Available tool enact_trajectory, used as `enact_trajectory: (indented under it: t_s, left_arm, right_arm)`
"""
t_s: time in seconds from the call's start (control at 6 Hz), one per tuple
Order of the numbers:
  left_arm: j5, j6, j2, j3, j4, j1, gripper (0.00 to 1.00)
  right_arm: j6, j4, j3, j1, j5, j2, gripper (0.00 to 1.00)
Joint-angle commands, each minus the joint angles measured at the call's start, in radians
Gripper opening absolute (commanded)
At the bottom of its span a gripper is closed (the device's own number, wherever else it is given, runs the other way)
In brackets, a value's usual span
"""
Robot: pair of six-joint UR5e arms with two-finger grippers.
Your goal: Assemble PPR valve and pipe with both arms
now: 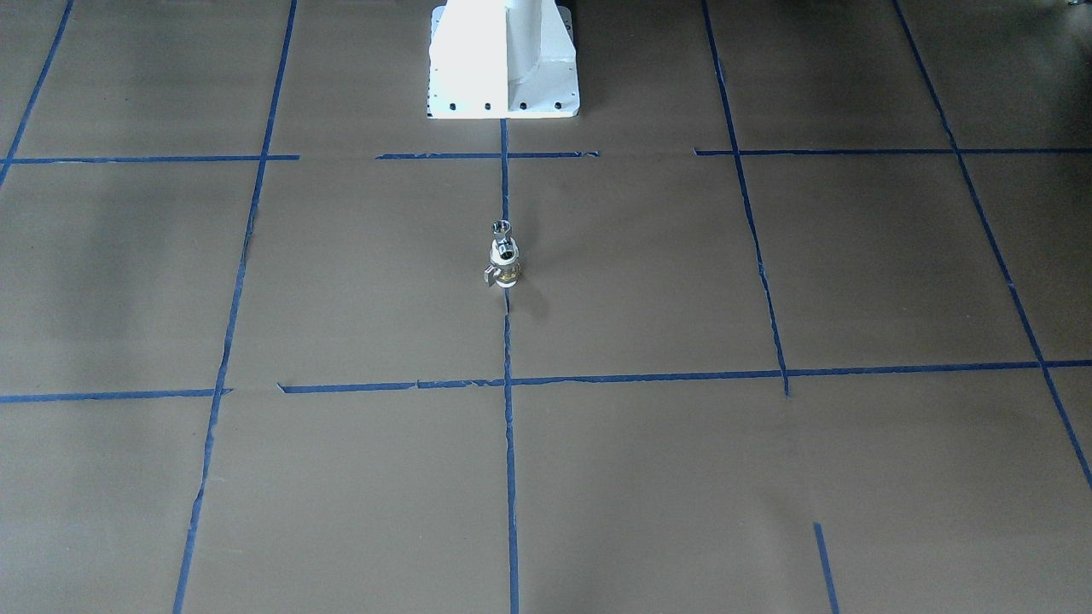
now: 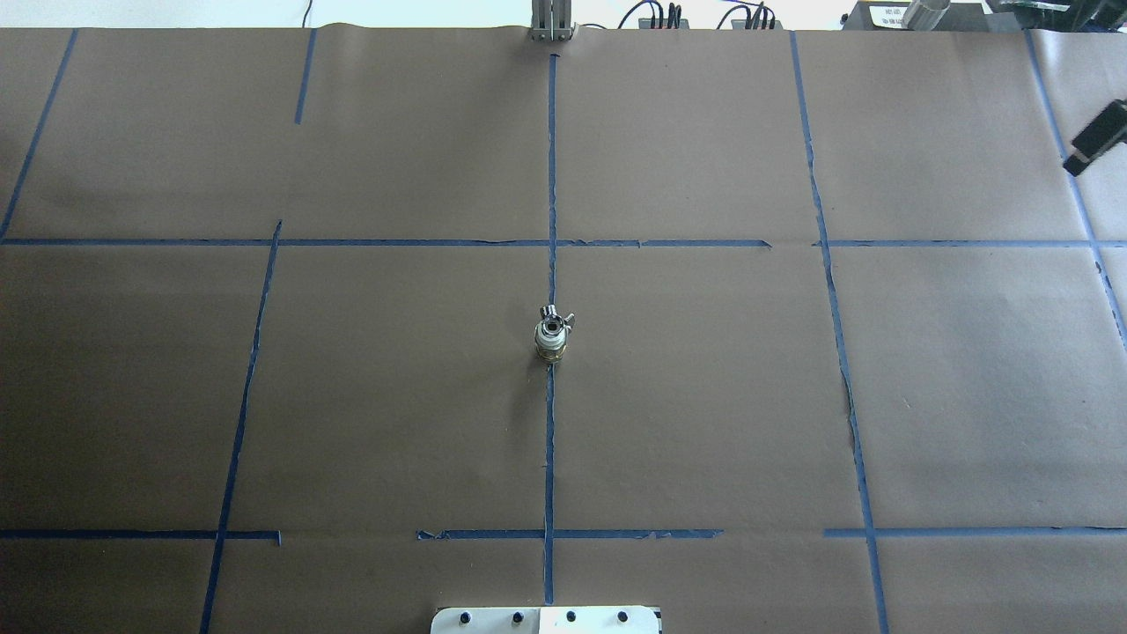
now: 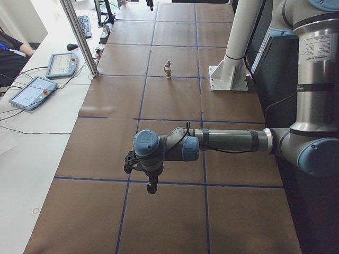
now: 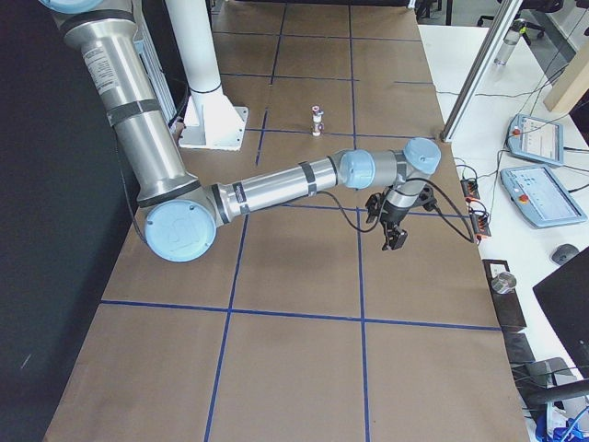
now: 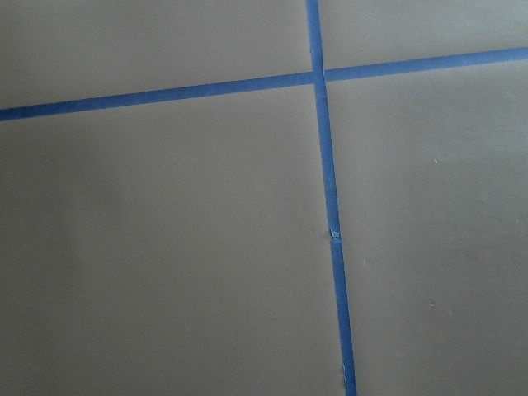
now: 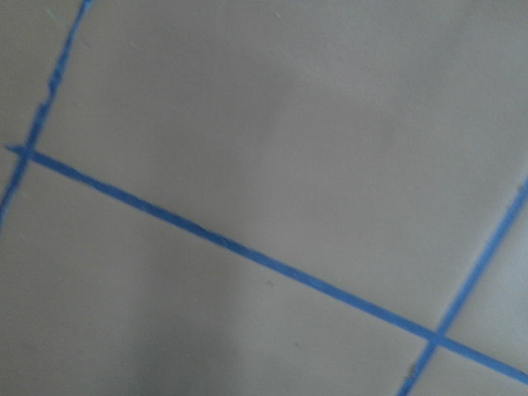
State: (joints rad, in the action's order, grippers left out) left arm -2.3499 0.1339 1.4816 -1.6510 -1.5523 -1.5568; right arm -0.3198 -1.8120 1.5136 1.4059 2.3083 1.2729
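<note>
PPR valve (image 1: 505, 256), white plastic with a brass band, is stood upright on the centre blue tape line (image 1: 510, 443) of the brown-papered worktop (image 1: 768, 477), with its long axis vertical. The chrome pipe (image 1: 500, 228) is seated on top. Whether the left claw (image 3: 152, 186) and right claw (image 4: 396, 238) are open cannot be told.

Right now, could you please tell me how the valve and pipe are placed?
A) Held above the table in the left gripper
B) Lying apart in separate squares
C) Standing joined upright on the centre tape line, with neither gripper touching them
C: the pipe sits on top of the PPR valve, upright on the centre tape line, while the left gripper and right gripper hang far from it.
</note>
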Motion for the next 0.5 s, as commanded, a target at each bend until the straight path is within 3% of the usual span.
enact_trajectory:
  t_s: [0.0, 0.33]
  left_arm:
    - [-0.002, 0.001, -0.001, -0.015, 0.001, 0.001, 1.00]
    - [-0.002, 0.000, -0.010, -0.027, 0.001, 0.003, 1.00]
  right_arm:
    - [-0.101, 0.000, 0.000, 0.150, -0.013, 0.161, 1.00]
    - [-0.104, 0.002, 0.049, 0.193, 0.003, 0.300, 1.00]
